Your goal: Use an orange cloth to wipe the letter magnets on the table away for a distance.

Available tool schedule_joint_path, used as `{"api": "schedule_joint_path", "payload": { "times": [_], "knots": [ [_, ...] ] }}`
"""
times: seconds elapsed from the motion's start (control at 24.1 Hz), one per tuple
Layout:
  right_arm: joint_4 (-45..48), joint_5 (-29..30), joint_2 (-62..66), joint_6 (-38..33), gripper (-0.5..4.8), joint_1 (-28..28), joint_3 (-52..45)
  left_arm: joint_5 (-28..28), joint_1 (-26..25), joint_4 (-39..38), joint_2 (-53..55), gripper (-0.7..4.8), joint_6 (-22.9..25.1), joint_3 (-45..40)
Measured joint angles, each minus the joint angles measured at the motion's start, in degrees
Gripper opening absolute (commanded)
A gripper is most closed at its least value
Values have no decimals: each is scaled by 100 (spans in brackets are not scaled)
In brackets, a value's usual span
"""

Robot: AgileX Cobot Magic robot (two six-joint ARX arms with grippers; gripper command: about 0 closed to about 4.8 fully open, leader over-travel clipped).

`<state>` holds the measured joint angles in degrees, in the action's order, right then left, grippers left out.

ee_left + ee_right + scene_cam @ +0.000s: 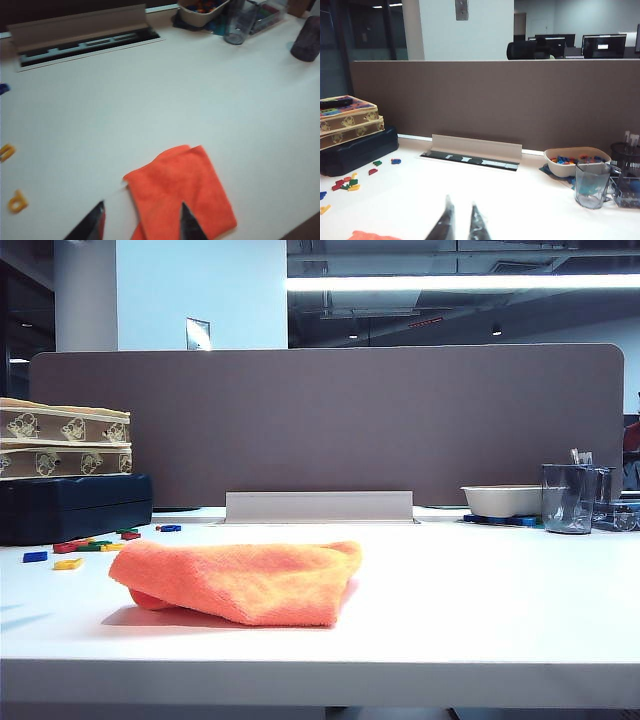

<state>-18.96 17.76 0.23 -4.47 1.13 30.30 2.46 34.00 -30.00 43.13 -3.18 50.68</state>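
The orange cloth (245, 580) lies folded on the white table (480, 610), left of centre. In the left wrist view the cloth (180, 195) is just under my left gripper (142, 209), which hangs open above it and holds nothing; one finger is over the cloth, the other over bare table. The letter magnets (90, 545) lie scattered left of the cloth, in red, green, blue and yellow; two yellow ones (17, 201) appear in the left wrist view. My right gripper (461, 204) hovers over bare table, jaws nearly together and empty. Neither gripper appears in the exterior view.
A dark blue case (75, 508) with two patterned boxes (65, 445) on it stands at the back left. A grey cable flap (318, 506) sits at the back middle. A white bowl (500, 500) and a clear cup (568, 498) stand back right before the brown partition (330, 420).
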Motion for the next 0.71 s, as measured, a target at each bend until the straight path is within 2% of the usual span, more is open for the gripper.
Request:
{"api": "schedule_joint_path", "payload": {
  "times": [0.08, 0.25, 0.46, 0.71],
  "knots": [
    [-118, -4, 0, 0, -1, 0, 0, 332, 0, -584, -575, 178, 74, 0],
    [-476, -463, 0, 46, -1, 0, -2, 1276, 0, -1956, -2046, 178, 125, 0],
    [-597, -686, 0, 402, -1, 0, -44, 1716, 0, -2524, -3261, 178, 238, 0],
    [-570, -984, 0, 435, -1, -2, -538, 1917, 0, -2677, -3460, 177, 472, -254]
  ]
}}
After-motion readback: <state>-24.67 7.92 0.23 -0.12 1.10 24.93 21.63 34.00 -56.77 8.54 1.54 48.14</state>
